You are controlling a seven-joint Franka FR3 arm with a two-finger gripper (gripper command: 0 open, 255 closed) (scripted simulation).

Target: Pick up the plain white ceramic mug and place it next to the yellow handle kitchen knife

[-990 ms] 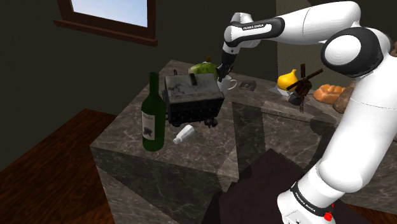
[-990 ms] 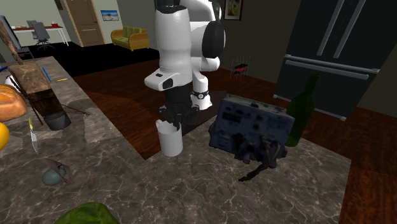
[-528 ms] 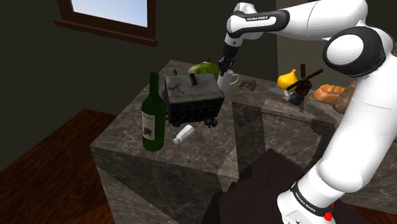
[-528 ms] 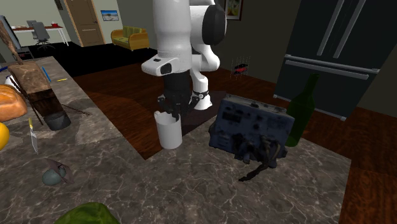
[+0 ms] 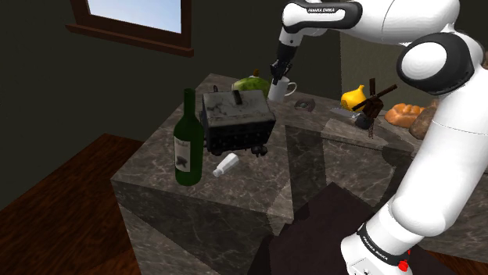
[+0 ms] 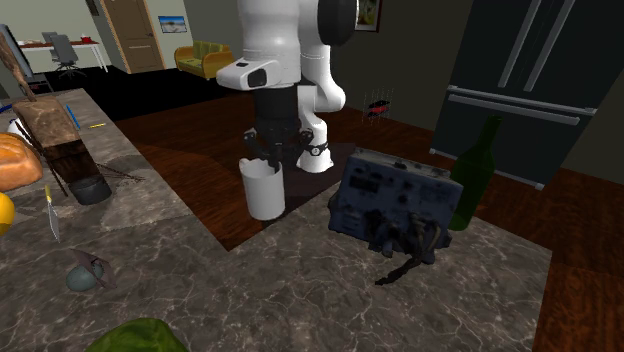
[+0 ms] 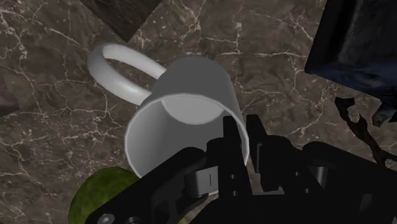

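A: Above the counter (image 6: 300, 295), just beside the boxy device with dials: the mug (image 6: 264, 187) hangs clear of the stone, in the gripper (image 6: 268, 160).

B: Grip state?

A: Clamped on the mug. In the wrist view the gripper (image 7: 238, 137) pinches the mug (image 7: 184, 108) wall at the rim, one finger inside and one outside.

B: Orientation?

A: Mouth up, base down. The long axis is near vertical in the second exterior view. In the shoulder view the mug (image 5: 280, 88) has its handle sticking out to that view's right, away from the device (image 5: 237, 119). In the wrist view the handle loops off the side opposite the fingers.

B: What is around it?

A: The green fruit (image 5: 250, 83) sits just behind the device, near the mug. The bottle (image 5: 188, 141) stands at the device's far side, well apart from the mug.

B: Knife?

A: The knife (image 6: 50, 213) lies flat on the counter at the second exterior view's left, well apart from the mug. I can't tell its handle colour for sure at that spot.

B: Change from a second ago?

A: The mug is higher. A second ago its base was low by the counter, half a second ago it was partway up, and now it is higher again in both exterior views. The arm has risen with it. The grip on the rim is unchanged. The device, bottle, fruit and knife have not moved.
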